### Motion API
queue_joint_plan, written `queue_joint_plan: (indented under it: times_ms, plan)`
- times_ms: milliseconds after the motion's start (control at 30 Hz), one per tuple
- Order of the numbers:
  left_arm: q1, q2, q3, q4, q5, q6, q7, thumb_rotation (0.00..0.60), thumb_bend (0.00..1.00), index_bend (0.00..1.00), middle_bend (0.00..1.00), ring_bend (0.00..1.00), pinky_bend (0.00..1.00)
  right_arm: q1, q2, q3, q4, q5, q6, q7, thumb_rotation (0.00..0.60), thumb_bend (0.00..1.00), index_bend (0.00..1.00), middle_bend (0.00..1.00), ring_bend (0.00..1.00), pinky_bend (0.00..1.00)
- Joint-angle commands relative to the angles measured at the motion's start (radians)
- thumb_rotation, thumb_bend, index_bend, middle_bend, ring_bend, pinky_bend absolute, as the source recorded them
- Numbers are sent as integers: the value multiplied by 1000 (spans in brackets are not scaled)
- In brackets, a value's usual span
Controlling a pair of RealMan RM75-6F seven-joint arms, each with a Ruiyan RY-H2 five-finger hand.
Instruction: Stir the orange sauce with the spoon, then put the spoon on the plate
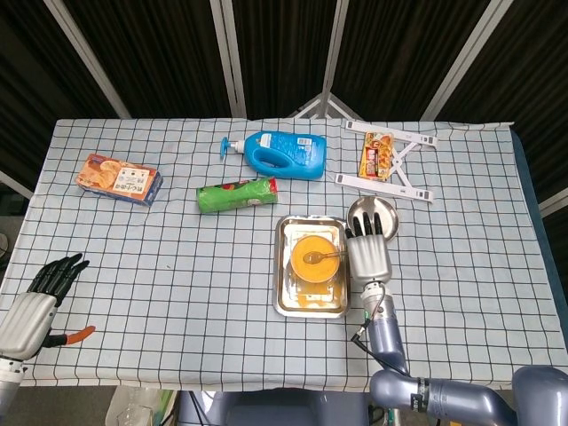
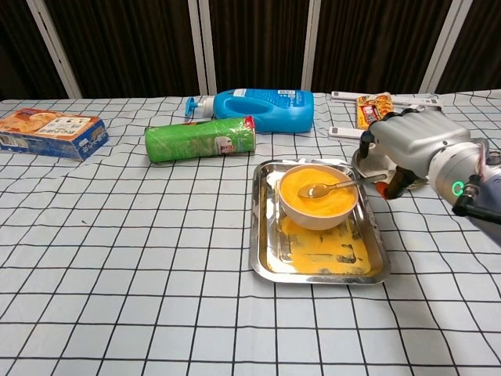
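A white bowl of orange sauce (image 1: 316,257) (image 2: 316,193) stands in a steel tray (image 1: 286,297) (image 2: 266,258) smeared with sauce. My right hand (image 1: 368,256) (image 2: 411,145) holds a metal spoon (image 1: 321,257) (image 2: 325,188) by its handle, with the spoon's bowl lying in the sauce. A shiny metal plate (image 1: 382,209) (image 2: 362,161) sits just behind that hand, partly hidden by it. My left hand (image 1: 37,303) hovers open at the table's near left corner, fingers spread, holding nothing.
A green can (image 1: 236,194) (image 2: 200,138) lies on its side behind the tray. A blue detergent bottle (image 1: 286,153) (image 2: 258,108), an orange snack box (image 1: 118,178) (image 2: 48,131) and a snack pack on a white rack (image 1: 379,153) (image 2: 373,109) sit further back.
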Motion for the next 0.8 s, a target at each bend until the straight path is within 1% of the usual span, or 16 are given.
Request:
queue_joint_plan:
  times_ms: [33, 400, 600, 800]
  plan:
    - [0, 0, 0, 0, -1, 0, 1, 600, 0, 0, 0, 0, 0, -2, 8, -10, -10, 11, 6, -1, 600, 452, 297, 146, 0, 0]
    - [-2, 2, 0, -7, -11, -9, -1, 600, 0, 0, 0, 0, 0, -20, 27, -60, -30, 34, 18, 27, 600, 451, 297, 146, 0, 0]
    - [-1, 2, 0, -11, -13, -9, 1, 600, 0, 0, 0, 0, 0, -29, 43, -101, -72, 20, 27, 32, 600, 452, 310, 146, 0, 0]
    - [0, 0, -1, -12, -13, -6, 6, 600, 0, 0, 0, 0, 0, -36, 58, -128, -117, 1, 46, 35, 600, 451, 315, 146, 0, 0]
